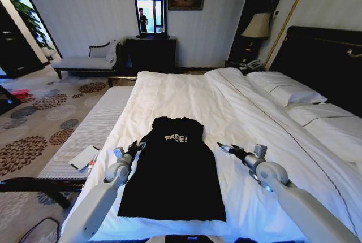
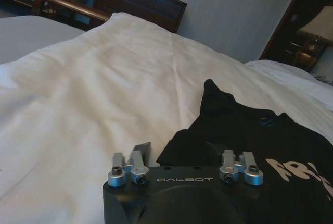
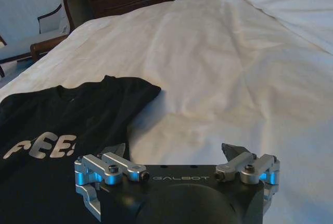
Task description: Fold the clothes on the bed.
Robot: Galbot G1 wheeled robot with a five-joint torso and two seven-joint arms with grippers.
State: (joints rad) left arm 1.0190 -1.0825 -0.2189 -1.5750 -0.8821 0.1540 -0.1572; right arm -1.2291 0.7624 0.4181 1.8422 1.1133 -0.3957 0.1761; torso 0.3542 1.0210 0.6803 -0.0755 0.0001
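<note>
You are looking down at a large bed (image 1: 186, 93) with a white duvet, its dark headboard off to the right and pillows along that side. A black T-shirt (image 1: 174, 169) lies flat near the foot edge of the bed closest to you, chest up, with white "FREE!" lettering readable and the collar pointing away from you. It appears still spread out at full width, sleeves sticking out, which suggests the side folds are still to be done; that is a judgement only.

Your left gripper (image 1: 137, 146) sits at the shirt's left edge, level with the shoulder. In the left wrist view its fingers are spread wide, one finger tip over white duvet and the other side over black cloth, so it straddles the shirt's edge without holding anything. That placement looks meant for pinching the shoulder corner.

Your right gripper (image 1: 225, 148) hovers just off the shirt's right edge, over bare duvet, mirroring the left. In the right wrist view its fingers are wide apart and empty, with the shirt's shoulder just beside them. Both arms reach in symmetrically, likely so the two upper corners can be lifted together.
</note>
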